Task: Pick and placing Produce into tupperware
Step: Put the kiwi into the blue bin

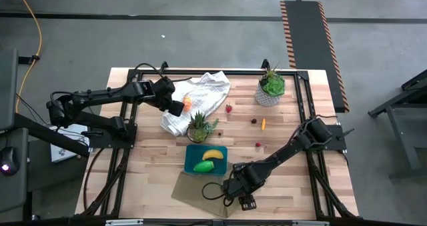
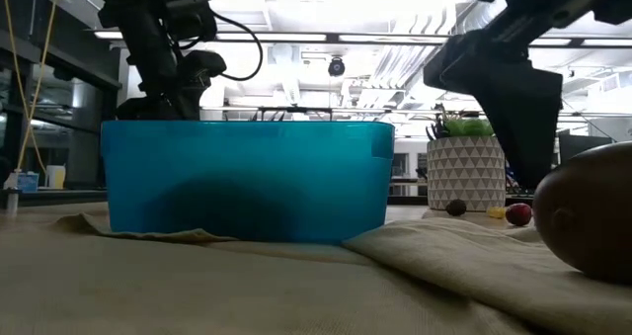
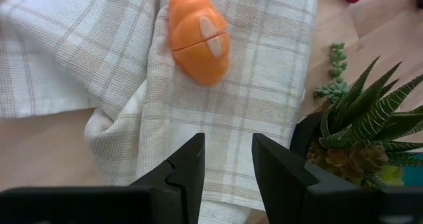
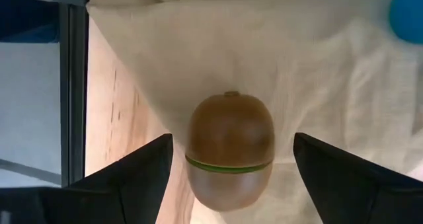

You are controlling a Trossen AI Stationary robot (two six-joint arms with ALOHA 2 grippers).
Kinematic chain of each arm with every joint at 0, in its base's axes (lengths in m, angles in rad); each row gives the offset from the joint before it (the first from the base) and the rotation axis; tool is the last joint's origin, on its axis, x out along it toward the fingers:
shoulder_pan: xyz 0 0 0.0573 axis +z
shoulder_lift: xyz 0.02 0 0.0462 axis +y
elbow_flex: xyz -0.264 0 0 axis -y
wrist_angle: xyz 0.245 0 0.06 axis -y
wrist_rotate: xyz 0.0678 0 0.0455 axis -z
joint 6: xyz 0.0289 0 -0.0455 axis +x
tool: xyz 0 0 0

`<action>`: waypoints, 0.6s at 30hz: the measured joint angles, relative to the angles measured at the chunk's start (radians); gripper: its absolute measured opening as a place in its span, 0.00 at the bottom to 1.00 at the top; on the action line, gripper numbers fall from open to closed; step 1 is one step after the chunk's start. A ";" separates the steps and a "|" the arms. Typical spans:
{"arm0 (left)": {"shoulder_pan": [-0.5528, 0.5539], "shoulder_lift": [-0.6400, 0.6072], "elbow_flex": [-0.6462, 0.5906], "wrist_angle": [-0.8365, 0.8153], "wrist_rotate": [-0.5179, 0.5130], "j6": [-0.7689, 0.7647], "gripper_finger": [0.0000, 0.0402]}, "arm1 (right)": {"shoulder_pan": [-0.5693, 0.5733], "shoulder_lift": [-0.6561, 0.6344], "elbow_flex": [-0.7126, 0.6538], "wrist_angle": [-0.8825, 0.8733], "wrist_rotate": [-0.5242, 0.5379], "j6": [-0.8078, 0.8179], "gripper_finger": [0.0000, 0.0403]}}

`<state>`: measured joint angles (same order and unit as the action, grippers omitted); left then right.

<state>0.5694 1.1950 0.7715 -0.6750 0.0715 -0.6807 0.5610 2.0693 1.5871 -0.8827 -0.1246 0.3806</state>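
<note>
Right gripper (image 4: pixel 228 184) spread around kiwi (image 4: pixel 230 148), apparently unlabelled; left gripper (image 3: pixel 228 174) partly open.

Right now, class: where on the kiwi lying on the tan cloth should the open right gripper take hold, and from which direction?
Grip the kiwi across its rounded middle, coming straight down. It lies on the tan cloth, and the right gripper already straddles it with its jaws open.
</note>
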 joint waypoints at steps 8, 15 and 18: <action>0.000 -0.001 0.000 -0.001 0.000 0.000 0.29 | 0.001 0.028 0.000 0.006 -0.007 0.001 0.76; 0.000 -0.001 0.000 0.000 0.000 0.000 0.29 | 0.001 0.034 0.000 -0.014 0.010 0.001 0.74; 0.000 -0.001 0.000 0.000 0.000 0.000 0.29 | 0.001 0.040 0.000 -0.020 0.010 0.003 0.71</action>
<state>0.5694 1.1942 0.7715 -0.6754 0.0711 -0.6811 0.5620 2.1096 1.5875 -0.9024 -0.1146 0.3836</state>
